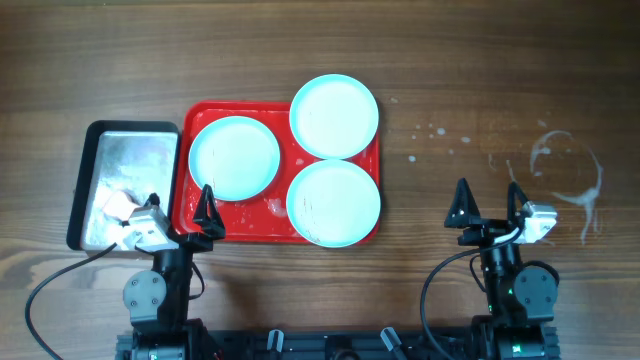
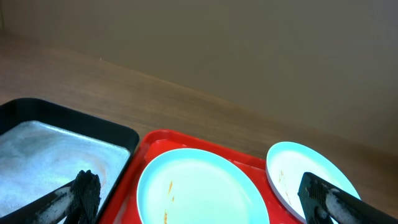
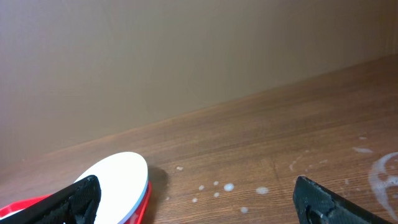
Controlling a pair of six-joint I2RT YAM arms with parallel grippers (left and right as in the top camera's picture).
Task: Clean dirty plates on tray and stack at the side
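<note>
The red tray (image 1: pixel 238 218) lies left of centre with three pale mint plates on it: one at its left (image 1: pixel 234 157), one at the far right (image 1: pixel 334 116) overhanging the rim, one at the near right (image 1: pixel 333 202). My left gripper (image 1: pixel 178 203) hangs open at the tray's near left corner, nothing between its fingers. In the left wrist view the left plate (image 2: pixel 199 190) shows faint reddish smears, and so does another plate (image 2: pixel 292 171). My right gripper (image 1: pixel 487 192) is open and empty over bare wood, right of the tray. Its wrist view catches one plate's edge (image 3: pixel 115 177).
A black-rimmed silvery metal pan (image 1: pixel 130 160) sits against the tray's left side, with a crumpled white lump (image 1: pixel 118 205) at its near end. White splashes and a ring-shaped smear (image 1: pixel 570 170) mark the wood at the right. A plain wall (image 3: pixel 186 56) backs the table.
</note>
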